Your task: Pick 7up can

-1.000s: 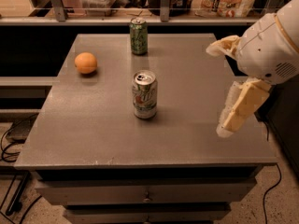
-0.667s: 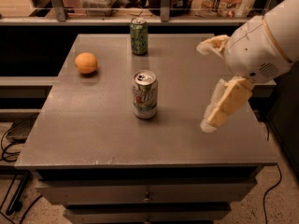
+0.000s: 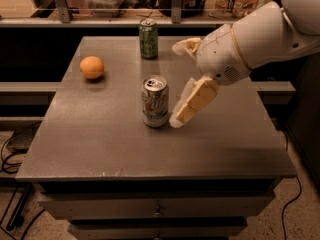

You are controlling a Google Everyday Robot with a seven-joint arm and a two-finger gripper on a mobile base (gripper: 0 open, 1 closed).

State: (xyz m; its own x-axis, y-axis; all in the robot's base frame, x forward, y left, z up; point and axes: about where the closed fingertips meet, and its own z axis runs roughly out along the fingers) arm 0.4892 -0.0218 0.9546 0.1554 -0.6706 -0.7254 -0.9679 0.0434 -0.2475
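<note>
The 7up can (image 3: 155, 103), pale silver-white with green lettering and a silver top, stands upright near the middle of the grey table (image 3: 90, 144). My gripper (image 3: 175, 84) is just to the right of the can, coming in from the right on a white arm. It is open: one finger reaches behind the can's right side and the other finger (image 3: 192, 104) is low beside the can, its tip close to the can's base. The can is not between the fingers.
A darker all-green can (image 3: 148, 39) stands at the table's far edge. An orange (image 3: 92, 67) lies at the far left. A shelf with glass and clutter runs behind the table. Drawers sit below the tabletop, cables on the floor at left.
My gripper has moved left across the table, from near the right edge to right beside the 7up can. The can, the green can and the orange have not moved.
</note>
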